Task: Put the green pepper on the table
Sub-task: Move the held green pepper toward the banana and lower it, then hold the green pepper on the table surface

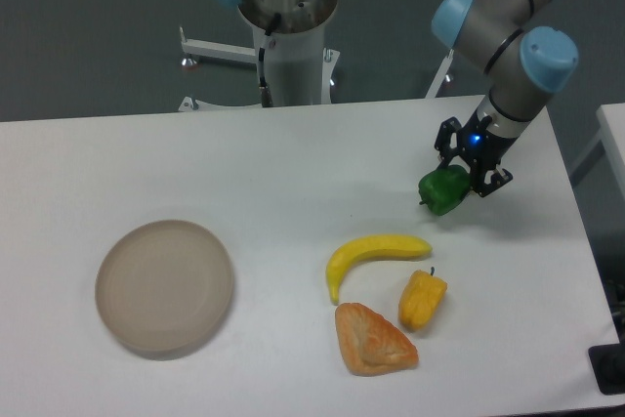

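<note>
The green pepper (441, 191) is glossy and bright green, at the right side of the white table (244, 173), above the banana. My gripper (461, 175) is shut on the green pepper, with its black fingers on either side of the fruit's right half. I cannot tell whether the pepper touches the tabletop or hangs just over it.
A yellow banana (376, 253) lies below the pepper, with a yellow-orange pepper (422, 301) and a croissant (372, 340) nearer the front edge. A round beige plate (164, 286) sits at the left. The arm's base column (288, 46) stands behind the table.
</note>
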You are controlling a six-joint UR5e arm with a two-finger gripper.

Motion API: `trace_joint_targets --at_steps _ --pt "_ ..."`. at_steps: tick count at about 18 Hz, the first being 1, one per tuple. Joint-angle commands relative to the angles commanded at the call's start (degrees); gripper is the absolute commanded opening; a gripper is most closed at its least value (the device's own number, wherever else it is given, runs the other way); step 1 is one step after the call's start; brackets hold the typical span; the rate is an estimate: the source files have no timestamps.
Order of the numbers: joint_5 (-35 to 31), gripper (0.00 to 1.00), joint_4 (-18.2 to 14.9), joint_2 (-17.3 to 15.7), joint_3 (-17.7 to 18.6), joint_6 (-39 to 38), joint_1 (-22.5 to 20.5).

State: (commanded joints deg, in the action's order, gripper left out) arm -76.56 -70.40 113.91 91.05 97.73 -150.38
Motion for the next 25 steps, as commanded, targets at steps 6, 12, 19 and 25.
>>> trace_joint_targets --at_steps 6,12,19,25 --pt "0.4 0.16 0.5 0.3 1.2 0.0 0.2" --pt "0.2 0.18 0.6 0.4 1.3 0.0 0.2" --pt "0.1 0.19 1.0 0.6 1.6 -0.1 0.4" --pt "0.0 0.21 1.0 0.8 1.8 -0.3 0.6"
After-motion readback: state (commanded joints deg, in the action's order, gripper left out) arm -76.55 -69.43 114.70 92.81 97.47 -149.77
